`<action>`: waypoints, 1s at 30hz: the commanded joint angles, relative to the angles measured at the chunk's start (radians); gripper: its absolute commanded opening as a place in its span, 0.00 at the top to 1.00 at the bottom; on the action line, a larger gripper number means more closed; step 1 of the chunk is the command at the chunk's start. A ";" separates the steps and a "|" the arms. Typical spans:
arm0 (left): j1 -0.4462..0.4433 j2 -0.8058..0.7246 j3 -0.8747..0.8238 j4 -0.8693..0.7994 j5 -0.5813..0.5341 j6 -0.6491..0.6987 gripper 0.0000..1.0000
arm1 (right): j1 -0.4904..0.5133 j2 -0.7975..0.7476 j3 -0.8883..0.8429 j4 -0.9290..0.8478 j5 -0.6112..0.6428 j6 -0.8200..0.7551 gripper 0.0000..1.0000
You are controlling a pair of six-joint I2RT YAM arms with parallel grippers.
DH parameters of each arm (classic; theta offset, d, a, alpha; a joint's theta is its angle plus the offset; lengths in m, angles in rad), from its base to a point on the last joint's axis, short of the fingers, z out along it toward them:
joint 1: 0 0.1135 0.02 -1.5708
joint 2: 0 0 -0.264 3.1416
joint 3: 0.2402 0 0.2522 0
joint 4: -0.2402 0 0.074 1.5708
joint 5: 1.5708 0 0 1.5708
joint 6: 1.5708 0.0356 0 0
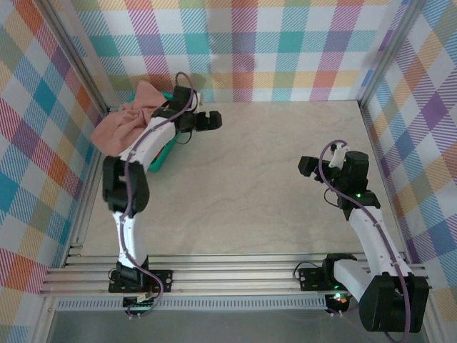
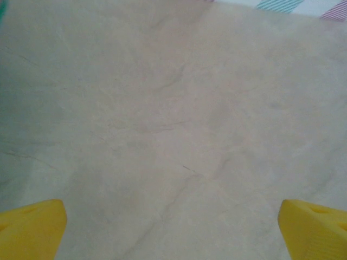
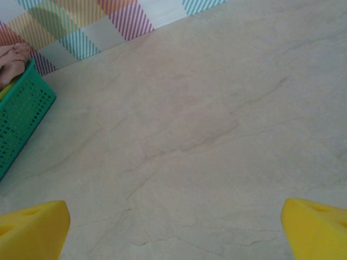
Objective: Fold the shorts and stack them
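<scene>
Bright, even light covers the pale desk point(image 1: 271, 179) in the top view, with only faint, soft shadows beneath the arms point(image 1: 143, 153). The wrist views are softer: yellow fingertips point(image 2: 32, 227) at the bottom corners are blurred, and the left wrist view dims toward its left edge.

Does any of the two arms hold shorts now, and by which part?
Nothing is held. The jaws of the left gripper and the right gripper stand open above the table; the pink shorts lie in the basket.
</scene>
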 commanded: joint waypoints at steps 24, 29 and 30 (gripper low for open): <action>0.184 0.466 0.685 -0.144 -0.124 0.002 0.00 | 0.006 0.022 0.005 -0.074 -0.082 0.005 0.00; 0.199 0.415 0.759 -0.196 -0.070 -0.027 0.00 | 0.007 0.009 0.021 -0.098 -0.087 0.009 0.01; 0.190 0.388 0.759 -0.209 -0.075 -0.013 0.00 | 0.007 0.004 0.023 -0.100 -0.086 0.011 0.01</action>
